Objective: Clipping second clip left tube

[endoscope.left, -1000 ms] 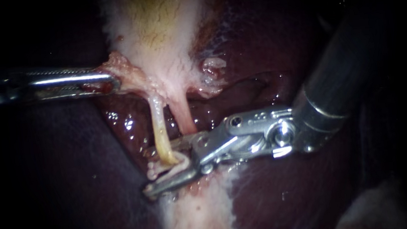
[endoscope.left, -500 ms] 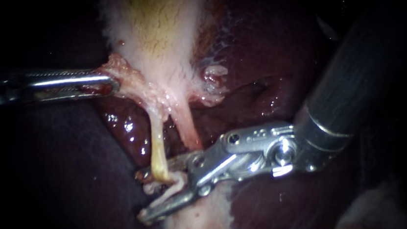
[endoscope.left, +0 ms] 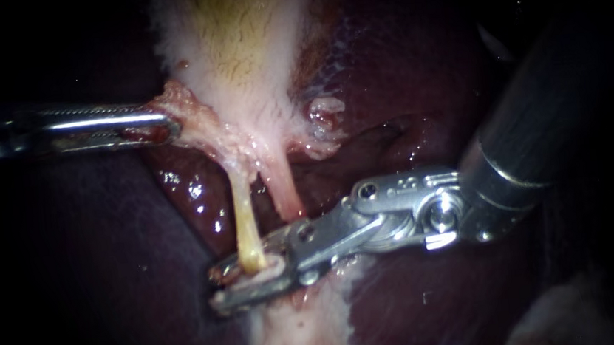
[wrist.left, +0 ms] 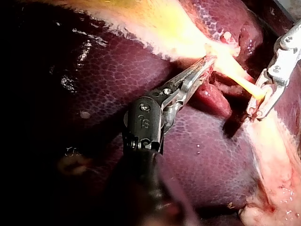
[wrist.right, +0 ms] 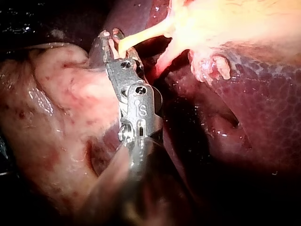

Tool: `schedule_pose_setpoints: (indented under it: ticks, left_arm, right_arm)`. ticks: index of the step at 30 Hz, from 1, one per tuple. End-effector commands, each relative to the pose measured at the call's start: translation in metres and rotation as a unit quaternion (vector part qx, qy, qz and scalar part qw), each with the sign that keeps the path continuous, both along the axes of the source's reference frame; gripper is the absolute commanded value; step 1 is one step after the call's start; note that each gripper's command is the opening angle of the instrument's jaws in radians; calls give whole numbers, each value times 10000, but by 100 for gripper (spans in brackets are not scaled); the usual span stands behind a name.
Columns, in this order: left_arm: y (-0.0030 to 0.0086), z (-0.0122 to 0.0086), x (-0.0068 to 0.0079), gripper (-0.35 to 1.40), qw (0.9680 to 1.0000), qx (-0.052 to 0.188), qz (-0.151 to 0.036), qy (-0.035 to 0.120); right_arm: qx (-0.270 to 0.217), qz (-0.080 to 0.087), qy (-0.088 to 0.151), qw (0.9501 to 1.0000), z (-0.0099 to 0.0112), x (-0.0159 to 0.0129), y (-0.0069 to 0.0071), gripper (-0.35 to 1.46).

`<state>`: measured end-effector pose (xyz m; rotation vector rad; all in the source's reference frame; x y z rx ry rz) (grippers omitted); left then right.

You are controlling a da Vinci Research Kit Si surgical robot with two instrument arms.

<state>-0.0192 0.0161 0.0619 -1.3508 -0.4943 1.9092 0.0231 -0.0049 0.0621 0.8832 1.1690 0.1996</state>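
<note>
The liver (wrist.left: 108, 70) is dark maroon with a fine pale honeycomb mottling and glossy white glints. The gallbladder (endoscope.left: 236, 38) is whitish pink with a fuzzy white edge, stained yellow-green down its middle. The left tube (endoscope.left: 245, 222), between the right instrument's (endoscope.left: 238, 278) jaws, is pale creamy yellow. The tube (endoscope.left: 284, 189) just beside it is pink. The right instrument and the left instrument (endoscope.left: 169, 123) both have bright silver jaws and black shafts, and the left jaws carry fine ridged teeth. The fatty tissue (wrist.right: 56, 94) beside the right jaws is pale pink, flecked red.

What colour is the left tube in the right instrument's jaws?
The left tube is pale yellow, clearest in the left wrist view.
</note>
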Motion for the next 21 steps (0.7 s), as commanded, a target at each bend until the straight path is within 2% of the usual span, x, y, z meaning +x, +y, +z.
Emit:
schedule_pose_setpoints:
  ticks: [1, 4, 8, 21]
  left_arm:
    - [0, 0, 0, -35, 10000, 0, 0, 0]
    - [0, 0, 0, -35, 10000, 0, 1, 0]
    - [0, 0, 0, -35, 10000, 0, 1, -1]
    - [1, 1, 0, -35, 10000, 0, 0, 0]
  right_arm:
    - [0, -19, -8, 10000, 0, -1, 1, -35]
    - [282, 40, -183, 9994, 0, -4, 4, -35]
    - [231, -79, -402, 9989, 2, -5, 4, -35]
    - [223, -83, -401, 9989, 7, -8, 5, -35]
